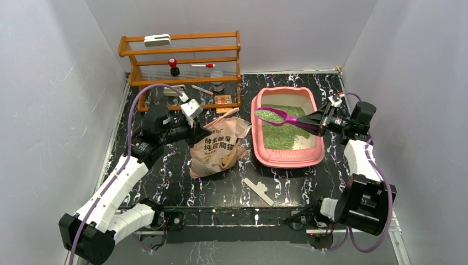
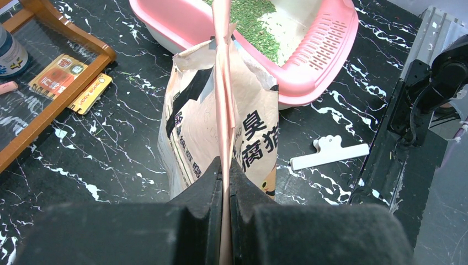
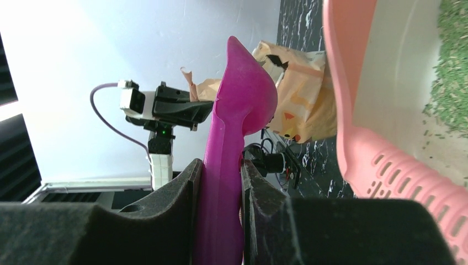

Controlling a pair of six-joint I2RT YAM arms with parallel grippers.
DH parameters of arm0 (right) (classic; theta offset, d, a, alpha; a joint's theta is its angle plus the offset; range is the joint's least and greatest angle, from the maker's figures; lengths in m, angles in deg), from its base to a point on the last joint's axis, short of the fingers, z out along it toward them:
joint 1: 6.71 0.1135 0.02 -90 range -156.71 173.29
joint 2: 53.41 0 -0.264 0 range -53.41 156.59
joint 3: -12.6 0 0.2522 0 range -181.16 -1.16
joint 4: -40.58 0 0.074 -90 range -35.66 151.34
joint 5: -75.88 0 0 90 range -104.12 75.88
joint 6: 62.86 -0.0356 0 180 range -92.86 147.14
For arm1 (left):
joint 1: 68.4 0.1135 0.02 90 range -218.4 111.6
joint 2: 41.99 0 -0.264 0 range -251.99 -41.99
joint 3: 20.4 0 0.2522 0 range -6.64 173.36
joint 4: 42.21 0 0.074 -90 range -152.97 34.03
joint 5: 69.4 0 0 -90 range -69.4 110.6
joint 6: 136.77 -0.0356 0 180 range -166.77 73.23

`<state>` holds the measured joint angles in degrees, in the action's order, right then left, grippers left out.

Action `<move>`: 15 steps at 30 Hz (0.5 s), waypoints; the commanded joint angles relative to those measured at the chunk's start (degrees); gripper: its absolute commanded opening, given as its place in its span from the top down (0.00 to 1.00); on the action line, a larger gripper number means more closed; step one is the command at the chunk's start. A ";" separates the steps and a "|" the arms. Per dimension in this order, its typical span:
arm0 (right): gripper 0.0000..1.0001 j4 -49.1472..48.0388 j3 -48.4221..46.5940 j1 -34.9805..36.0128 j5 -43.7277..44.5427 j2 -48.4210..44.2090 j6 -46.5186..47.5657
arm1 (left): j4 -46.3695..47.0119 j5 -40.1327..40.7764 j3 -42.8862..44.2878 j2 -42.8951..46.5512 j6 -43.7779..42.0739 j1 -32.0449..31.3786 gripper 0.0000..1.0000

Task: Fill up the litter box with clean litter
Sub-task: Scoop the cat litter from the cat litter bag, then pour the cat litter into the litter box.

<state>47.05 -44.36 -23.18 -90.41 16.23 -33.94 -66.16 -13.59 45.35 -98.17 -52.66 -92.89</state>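
The pink litter box (image 1: 314,157) (image 2: 325,66) (image 3: 353,127) sits at the right of the table with green clean litter (image 1: 284,132) (image 2: 251,25) (image 3: 450,83) spread over part of its pale floor. My right gripper (image 1: 321,118) (image 3: 221,165) is shut on the handle of a purple scoop (image 1: 287,117) (image 3: 237,110). The scoop's bowl, heaped with green litter (image 1: 269,116), hangs over the box's far left part. My left gripper (image 1: 197,131) (image 2: 226,165) is shut on the top edge of the beige cat-printed bag (image 1: 218,144) (image 2: 221,127), which stands just left of the box.
A wooden shelf rack (image 1: 182,61) (image 2: 60,94) with small items stands at the back left. A white bag clip (image 1: 258,190) (image 2: 329,153) lies on the black marbled table in front of the bag. Grey walls close in both sides.
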 commanded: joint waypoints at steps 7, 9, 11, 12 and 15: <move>1.00 -18.08 -0.11 -5.63 1.31 4.27 -8.52 | 7.91 -2.35 0.13 2.66 -0.39 -0.21 1.00; 1.00 -23.59 0.98 -6.63 2.68 4.95 -11.76 | 7.90 -2.63 0.06 2.79 -0.31 -0.21 1.00; 1.00 -24.80 1.71 -7.42 4.53 5.62 -12.91 | 7.91 -2.58 -0.19 3.19 -0.36 -0.21 1.00; 1.00 -25.25 2.06 -7.70 5.44 6.02 -13.14 | 7.83 -2.49 -0.36 3.37 -0.48 -0.22 1.00; 1.00 -26.37 2.39 -8.17 7.62 7.37 -13.82 | 7.65 -1.92 -0.77 4.24 -0.84 -0.21 1.00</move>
<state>28.37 -42.31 -30.46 -85.93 22.51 -44.63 -65.01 -13.72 44.30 -97.36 -52.75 -92.89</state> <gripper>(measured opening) 0.348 0.018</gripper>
